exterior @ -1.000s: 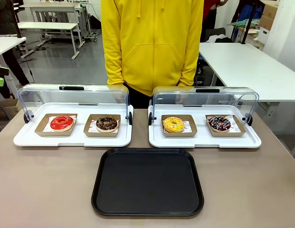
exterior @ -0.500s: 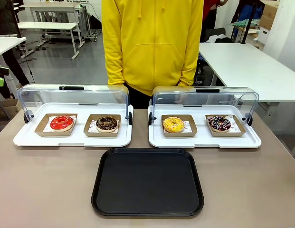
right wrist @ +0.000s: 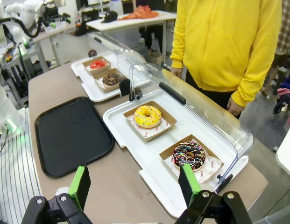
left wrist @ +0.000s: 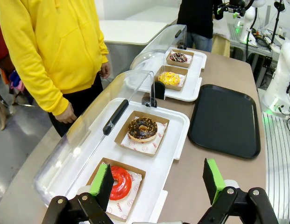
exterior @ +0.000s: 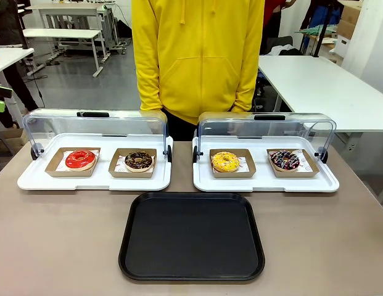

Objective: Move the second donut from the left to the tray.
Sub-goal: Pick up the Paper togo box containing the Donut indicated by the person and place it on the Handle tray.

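Observation:
The second donut from the left (exterior: 139,161) (left wrist: 142,129) (right wrist: 110,79) is dark chocolate-glazed with light sprinkles and rests in a brown cardboard holder on the left white tray. The black tray (exterior: 192,235) (left wrist: 225,118) (right wrist: 70,134) lies bare at the table's near middle. My left gripper (left wrist: 157,181) stands open above the table's left end, with nothing between its green pads. My right gripper (right wrist: 134,183) is open too, hovering off the right end near the right white tray.
A red-glazed donut (exterior: 79,159) shares the left white tray (exterior: 31,180). The right white tray (exterior: 327,183) holds a yellow donut (exterior: 225,161) and a multicolour-sprinkled dark donut (exterior: 284,160). Both clear lids stand open. A person in a yellow hoodie (exterior: 197,58) stands at the far edge.

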Motion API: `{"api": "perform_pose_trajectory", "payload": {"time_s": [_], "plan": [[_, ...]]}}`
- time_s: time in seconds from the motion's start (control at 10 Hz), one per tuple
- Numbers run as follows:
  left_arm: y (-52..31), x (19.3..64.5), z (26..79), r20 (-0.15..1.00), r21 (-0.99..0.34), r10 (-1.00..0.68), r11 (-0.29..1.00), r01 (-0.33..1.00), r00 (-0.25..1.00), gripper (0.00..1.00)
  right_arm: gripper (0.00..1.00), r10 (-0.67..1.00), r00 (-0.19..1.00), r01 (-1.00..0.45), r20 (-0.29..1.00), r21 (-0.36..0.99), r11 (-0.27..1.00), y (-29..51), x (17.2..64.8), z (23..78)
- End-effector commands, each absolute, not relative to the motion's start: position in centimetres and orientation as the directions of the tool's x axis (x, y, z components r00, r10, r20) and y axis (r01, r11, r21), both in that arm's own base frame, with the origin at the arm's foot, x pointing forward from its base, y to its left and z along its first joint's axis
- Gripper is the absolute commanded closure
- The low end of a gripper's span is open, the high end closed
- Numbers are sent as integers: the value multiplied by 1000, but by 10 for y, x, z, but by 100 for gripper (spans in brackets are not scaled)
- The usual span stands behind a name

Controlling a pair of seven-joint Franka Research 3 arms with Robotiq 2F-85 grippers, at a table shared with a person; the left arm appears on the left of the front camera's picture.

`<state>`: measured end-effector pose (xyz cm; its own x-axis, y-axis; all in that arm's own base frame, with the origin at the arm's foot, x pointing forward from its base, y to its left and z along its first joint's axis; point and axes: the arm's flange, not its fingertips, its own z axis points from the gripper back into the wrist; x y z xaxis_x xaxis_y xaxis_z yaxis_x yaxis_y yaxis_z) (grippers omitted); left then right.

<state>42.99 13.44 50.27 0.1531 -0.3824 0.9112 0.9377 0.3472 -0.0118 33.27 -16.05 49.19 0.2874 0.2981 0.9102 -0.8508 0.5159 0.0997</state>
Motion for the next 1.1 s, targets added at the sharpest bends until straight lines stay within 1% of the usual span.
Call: {"api": "perform_pose_trajectory", "payload": {"time_s": [0.0,1.0], "plan": [[134,430,504,919,-9,-368,339,941,142,0,0,288,251,-857,924,74,511,-161,338,493],[134,430,504,919,-9,-368,339,941,142,0,0,288,251,-857,924,74,511,-161,338,493]]}}
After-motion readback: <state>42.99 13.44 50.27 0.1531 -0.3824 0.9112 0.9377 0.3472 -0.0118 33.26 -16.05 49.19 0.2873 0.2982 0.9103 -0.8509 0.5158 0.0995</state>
